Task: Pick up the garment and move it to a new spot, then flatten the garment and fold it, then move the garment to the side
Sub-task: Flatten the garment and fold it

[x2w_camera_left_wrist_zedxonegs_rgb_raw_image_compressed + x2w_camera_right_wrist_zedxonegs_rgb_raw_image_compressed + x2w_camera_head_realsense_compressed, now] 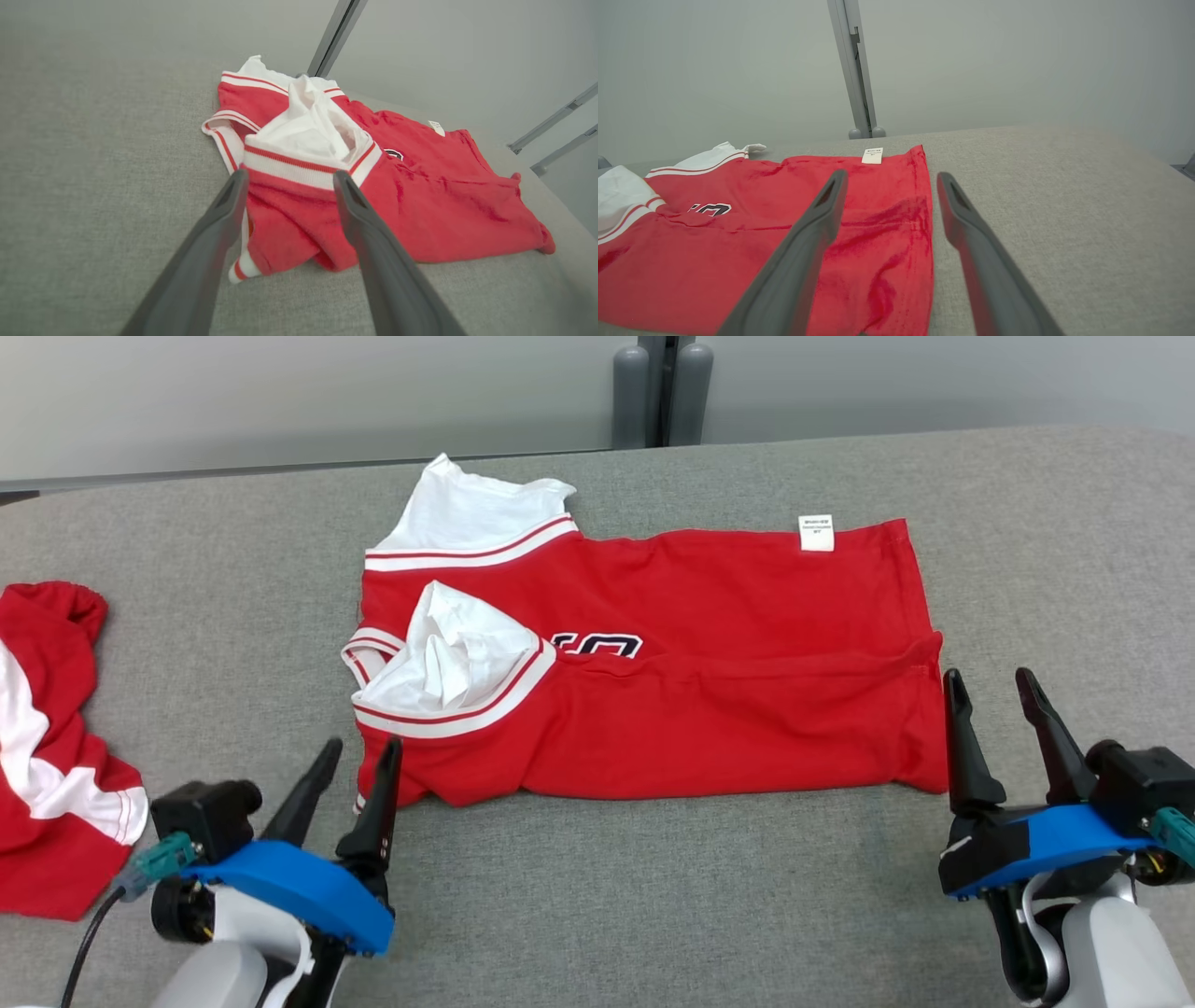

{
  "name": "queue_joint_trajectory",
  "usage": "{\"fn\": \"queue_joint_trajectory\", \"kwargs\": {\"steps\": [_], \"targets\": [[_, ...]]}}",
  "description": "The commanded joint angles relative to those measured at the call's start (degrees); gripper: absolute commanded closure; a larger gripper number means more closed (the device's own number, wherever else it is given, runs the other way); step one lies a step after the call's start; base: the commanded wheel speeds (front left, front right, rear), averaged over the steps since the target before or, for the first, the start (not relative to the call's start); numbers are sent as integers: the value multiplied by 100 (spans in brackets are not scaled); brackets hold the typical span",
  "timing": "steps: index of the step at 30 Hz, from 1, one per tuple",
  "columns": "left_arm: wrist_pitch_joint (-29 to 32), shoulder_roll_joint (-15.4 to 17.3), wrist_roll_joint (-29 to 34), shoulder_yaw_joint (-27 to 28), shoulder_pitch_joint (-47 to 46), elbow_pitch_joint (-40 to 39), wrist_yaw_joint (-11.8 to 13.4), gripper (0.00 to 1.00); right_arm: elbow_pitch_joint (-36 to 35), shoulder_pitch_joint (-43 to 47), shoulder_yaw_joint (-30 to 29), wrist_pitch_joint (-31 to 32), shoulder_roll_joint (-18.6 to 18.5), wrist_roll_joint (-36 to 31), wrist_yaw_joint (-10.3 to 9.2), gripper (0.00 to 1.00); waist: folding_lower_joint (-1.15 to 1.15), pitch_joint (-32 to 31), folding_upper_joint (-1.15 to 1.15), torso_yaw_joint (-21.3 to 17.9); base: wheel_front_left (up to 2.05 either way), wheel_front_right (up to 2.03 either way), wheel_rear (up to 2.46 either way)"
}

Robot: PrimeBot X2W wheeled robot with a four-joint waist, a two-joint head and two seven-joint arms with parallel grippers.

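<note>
Grey cloth covers the table (pixel 653 896), and your garment (pixel 672 691) lies at its middle: a red jersey set sideways, collar and white sleeves to your left, hem and label (pixel 816 532) to your right. It looks already doubled along its length, with a ridge running across the body, so you are probably between folds. One sleeve (pixel 448 653) sits crumpled on top of the red instead of lying flat. Your left gripper (pixel 362 747) is just off the near left corner, jaws wide and holding nothing; in its wrist view the fingers (pixel 224 210) straddle that corner. Your right gripper (pixel 989 677) is beside the near right corner at the hem, also spread wide and empty; in its wrist view one finger (pixel 826 205) is over the cloth and the other over bare table. Watch three things. If you fold over that bunched sleeve, you will likely trap a lump and the stack will sit crooked. If either claw pinches only the top layer at a corner, lifting may peel the earlier fold open. If the two grips close at unequal depth, the edge will skew as it travels. Farther left lies a second red cloth (pixel 47 756); shifting the jersey that way risks dragging the two together.
</note>
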Motion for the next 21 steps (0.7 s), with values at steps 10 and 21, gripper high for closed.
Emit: {"fn": "queue_joint_trajectory", "kwargs": {"steps": [10, 21], "targets": [[602, -43, -628, 301, 255, 119, 534, 0, -477, 273, 5, 336, -5, 72, 1, 0, 1, 222, 0, -239, 0, 0, 0], [813, -93, -774, 238, 173, 143, 495, 100, 242, 81, 110, 716, -5, 150, 1, 0, 1, 379, 0, -263, 0, 0, 0]]}}
